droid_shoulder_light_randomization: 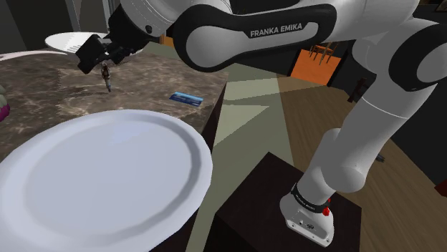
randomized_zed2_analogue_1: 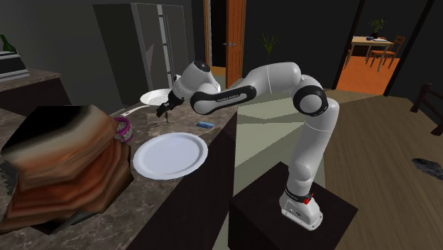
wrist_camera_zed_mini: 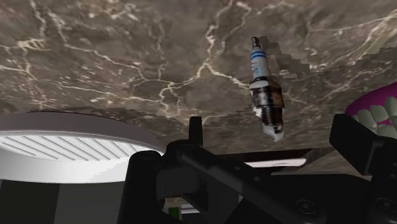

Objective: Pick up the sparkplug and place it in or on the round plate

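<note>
Nearest in the shoulder view lies the big white round plate [droid_shoulder_light_randomization: 107, 179], bare, on the dark veined counter [droid_shoulder_light_randomization: 154, 71]. Just past its rim sits a small blue card [droid_shoulder_light_randomization: 186, 98]. Farther on is the sparkplug [droid_shoulder_light_randomization: 107, 76], on the counter and well apart from the plate, with the tool [droid_shoulder_light_randomization: 98, 59] poised right over it. In the wrist view the tool's fingers [wrist_camera_zed_mini: 194, 127] stand apart, the plug between them yet touched by neither, so nothing is gripped. Near the plug is a pink set of toy teeth [wrist_camera_zed_mini: 375, 121], and beyond it a ribbed white dish [droid_shoulder_light_randomization: 68, 41]. The step in hand looks like the reach for the pick. Next, I judge, the tool must ease forward until the plug's metal body sits between the fingers, then close, lift and carry it back to the near plate.
</note>
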Robot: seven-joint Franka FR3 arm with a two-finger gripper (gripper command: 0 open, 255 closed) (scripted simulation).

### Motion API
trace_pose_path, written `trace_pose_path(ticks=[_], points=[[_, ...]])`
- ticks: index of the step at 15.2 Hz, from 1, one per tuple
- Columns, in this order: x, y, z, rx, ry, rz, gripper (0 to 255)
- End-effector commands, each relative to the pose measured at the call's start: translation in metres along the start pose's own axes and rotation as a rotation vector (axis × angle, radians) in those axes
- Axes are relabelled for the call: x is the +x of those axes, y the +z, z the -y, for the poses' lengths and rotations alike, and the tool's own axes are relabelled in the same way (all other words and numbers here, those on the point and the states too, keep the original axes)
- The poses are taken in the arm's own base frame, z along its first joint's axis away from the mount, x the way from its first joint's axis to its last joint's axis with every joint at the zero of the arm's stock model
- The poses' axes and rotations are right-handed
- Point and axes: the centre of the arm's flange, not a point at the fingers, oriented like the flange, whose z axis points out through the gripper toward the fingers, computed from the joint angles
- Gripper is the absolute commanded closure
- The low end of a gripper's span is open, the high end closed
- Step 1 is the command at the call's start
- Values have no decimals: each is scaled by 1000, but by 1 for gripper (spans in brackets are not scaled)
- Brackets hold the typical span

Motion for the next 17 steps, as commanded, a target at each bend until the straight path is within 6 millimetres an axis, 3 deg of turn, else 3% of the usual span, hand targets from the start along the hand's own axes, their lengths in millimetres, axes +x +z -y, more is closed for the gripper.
trace_pose_path(ticks=[1,10,17], points=[[0,0,0,0,0,0,255],[0,0,0,0,0,0,255],[25,-27,2,0,0,0,255]])
